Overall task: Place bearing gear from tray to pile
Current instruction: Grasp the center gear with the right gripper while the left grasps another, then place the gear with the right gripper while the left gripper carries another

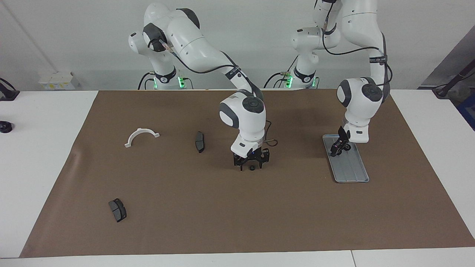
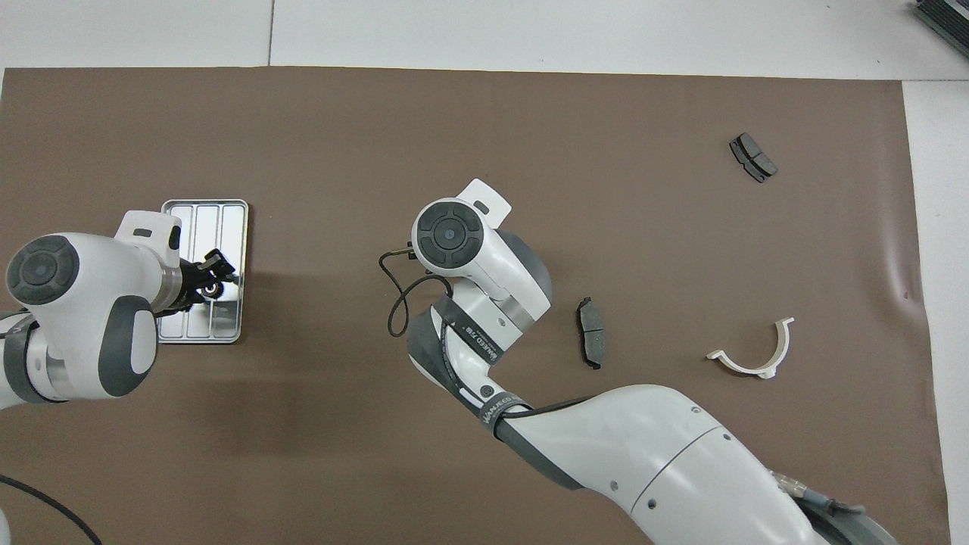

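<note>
The silver ridged tray [image 1: 350, 171] [image 2: 204, 216] lies toward the left arm's end of the table. My left gripper [image 1: 340, 145] [image 2: 208, 278] is low over the tray's nearer half, part open around a small black bearing gear [image 1: 347, 147] [image 2: 213, 288]. A second small black gear [image 1: 252, 168] rests on the brown mat mid-table. My right gripper [image 1: 251, 165] is set down around it; in the overhead view its wrist hides both. The pile is scattered: a white half-ring bracket [image 1: 141, 136] [image 2: 753, 350] and two dark brake pads [image 1: 199, 141] [image 1: 117, 210].
A brown mat [image 1: 222, 215] covers most of the white table. A black cable [image 2: 394, 299] loops from the right wrist. One small dark object [image 1: 5, 127] sits on the bare table past the mat at the right arm's end.
</note>
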Tool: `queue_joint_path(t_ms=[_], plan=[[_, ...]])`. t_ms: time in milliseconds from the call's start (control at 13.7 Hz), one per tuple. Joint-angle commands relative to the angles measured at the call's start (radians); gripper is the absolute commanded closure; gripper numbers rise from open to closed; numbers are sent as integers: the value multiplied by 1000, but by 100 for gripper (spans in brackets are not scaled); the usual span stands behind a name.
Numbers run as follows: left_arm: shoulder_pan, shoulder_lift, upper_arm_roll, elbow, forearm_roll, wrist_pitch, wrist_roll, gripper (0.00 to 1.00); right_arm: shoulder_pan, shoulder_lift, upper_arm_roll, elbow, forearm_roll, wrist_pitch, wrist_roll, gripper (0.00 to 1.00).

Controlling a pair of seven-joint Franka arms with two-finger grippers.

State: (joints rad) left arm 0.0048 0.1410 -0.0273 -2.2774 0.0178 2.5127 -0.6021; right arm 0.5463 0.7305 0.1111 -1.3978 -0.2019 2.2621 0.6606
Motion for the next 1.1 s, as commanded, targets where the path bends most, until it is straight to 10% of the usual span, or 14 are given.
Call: queue_joint_path(t_ms=[0, 293, 512, 1024], plan=[[18, -11, -6, -27, 14, 37, 30, 40, -3, 0, 9, -18, -8, 20, 28, 71], [18, -9, -6, -36, 14, 40, 31, 44, -6, -2, 9, -17, -7, 19, 42, 90], [18, -9, -6, -33, 14, 40, 33, 99, -17, 0, 9, -9, -8, 8, 40, 100], [-43, -1, -8, 234, 17, -207, 45, 100, -288, -13, 42, 17, -8, -59, -307, 100]])
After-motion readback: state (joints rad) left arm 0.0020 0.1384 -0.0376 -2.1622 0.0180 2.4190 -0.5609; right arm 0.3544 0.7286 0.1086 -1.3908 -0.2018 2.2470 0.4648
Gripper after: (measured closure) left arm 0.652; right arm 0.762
